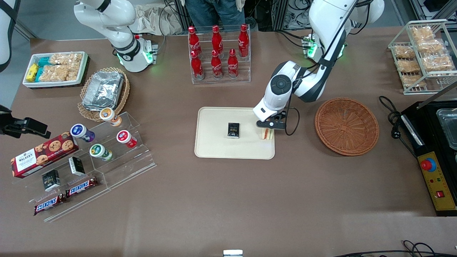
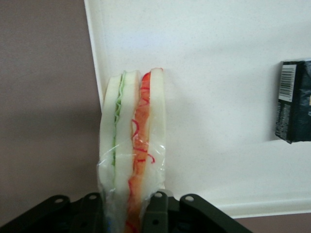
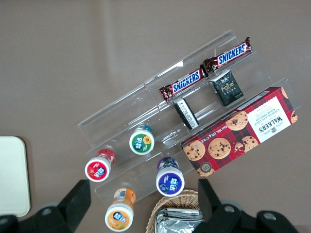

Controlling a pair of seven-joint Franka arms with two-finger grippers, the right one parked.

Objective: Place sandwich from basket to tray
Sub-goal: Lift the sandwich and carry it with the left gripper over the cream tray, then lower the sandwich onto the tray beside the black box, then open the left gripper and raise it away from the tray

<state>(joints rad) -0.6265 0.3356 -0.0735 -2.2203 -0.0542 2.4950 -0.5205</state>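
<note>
Gripping: your pincer [image 1: 267,132] is clenched on the sandwich [image 1: 266,134], fingers [image 2: 155,213] pressing its wrapped bread faces.
Sandwich: it stands on edge over the tray [image 1: 214,146], at the rim nearest the basket [image 1: 346,126].
Tray: you see a small black box [image 1: 234,130] lying mid-tray.

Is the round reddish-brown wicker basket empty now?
Yes. The round reddish-brown wicker basket shows only bare weave; the wrapped triangular sandwich is over the cream rectangular tray, clamped in the gripper.
</note>
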